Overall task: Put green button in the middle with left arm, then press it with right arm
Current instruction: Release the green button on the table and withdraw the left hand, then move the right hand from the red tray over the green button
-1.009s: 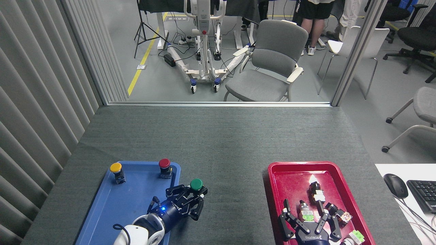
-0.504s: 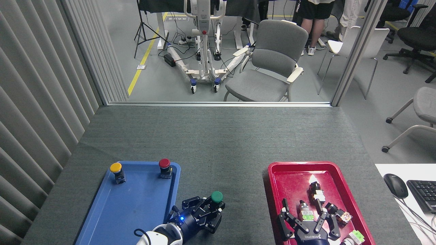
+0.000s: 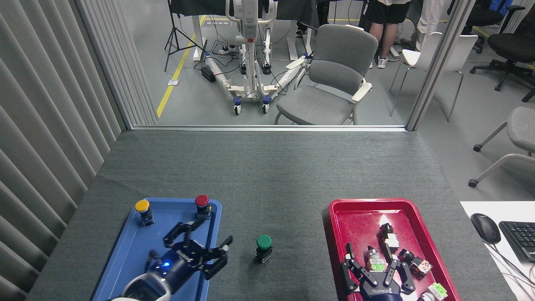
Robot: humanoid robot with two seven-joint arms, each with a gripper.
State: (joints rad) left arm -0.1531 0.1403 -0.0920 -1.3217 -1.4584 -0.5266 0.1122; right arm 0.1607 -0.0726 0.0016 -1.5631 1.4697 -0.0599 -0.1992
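Observation:
The green button stands upright by itself on the bare grey felt of the middle, between the two trays. My left gripper is open over the right half of the blue tray, its fingers spread, well left of the button and not touching it. At the bottom edge my right gripper is open over the red tray, fingers splayed above the small parts there, holding nothing.
A blue tray holds a yellow button and a red button. A red tray holds several small switch parts. A mouse and keyboard lie at the right. A grey chair stands beyond the table.
My left gripper let go of the green button on the felt, opened, and drew back left over the blue tray. The right gripper barely moved.

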